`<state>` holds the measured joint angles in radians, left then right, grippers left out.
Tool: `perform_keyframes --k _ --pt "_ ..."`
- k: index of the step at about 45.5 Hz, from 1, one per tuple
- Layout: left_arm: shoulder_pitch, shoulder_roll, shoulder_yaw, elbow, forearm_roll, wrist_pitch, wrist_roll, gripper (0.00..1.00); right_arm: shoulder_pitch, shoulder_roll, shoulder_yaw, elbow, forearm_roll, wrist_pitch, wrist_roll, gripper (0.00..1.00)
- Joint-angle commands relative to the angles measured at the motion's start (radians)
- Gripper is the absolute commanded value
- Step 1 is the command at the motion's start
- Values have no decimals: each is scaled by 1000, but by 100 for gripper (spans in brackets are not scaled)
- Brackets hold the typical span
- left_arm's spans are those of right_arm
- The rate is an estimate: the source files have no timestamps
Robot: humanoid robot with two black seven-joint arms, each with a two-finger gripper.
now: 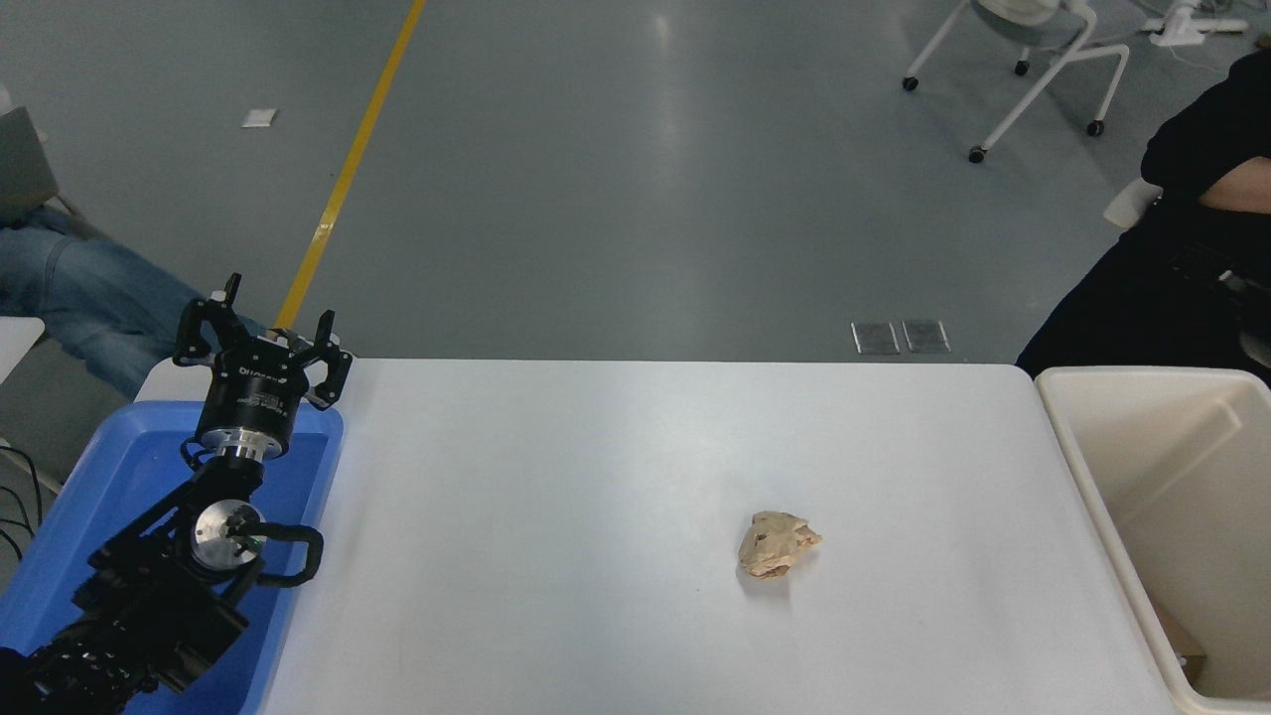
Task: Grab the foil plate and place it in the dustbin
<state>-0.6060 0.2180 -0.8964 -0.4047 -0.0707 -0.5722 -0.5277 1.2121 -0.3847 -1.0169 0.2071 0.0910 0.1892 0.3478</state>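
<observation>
standing open over the blue tray point(109, 467), the left end effector point(263, 333) is well apart from the dustbin point(1092, 467).

Left arm parked lower left; its tool point(263, 333) spread wide.

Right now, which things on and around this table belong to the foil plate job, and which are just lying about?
Part of the job:
- dustbin, at the table's right end
- foil plate: not visible

Just lying about:
- crumpled brown paper wad, on the table
- blue tray, under the parked left gripper
</observation>
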Motion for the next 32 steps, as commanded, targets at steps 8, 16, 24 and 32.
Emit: perform_keyframes --k 8,16,24,32 --pt "0 0 1 0 0 0 0 99 303 266 -140 221 -27 235 -3 100" --pt "0 0 1 0 0 0 0 99 415 271 -143 293 -33 381 -4 100" --pt "0 0 1 0 0 0 0 99 564 251 -193 530 -42 446 -6 100" --pt "0 0 1 0 0 0 0 99 682 259 -219 791 -45 444 -6 100"
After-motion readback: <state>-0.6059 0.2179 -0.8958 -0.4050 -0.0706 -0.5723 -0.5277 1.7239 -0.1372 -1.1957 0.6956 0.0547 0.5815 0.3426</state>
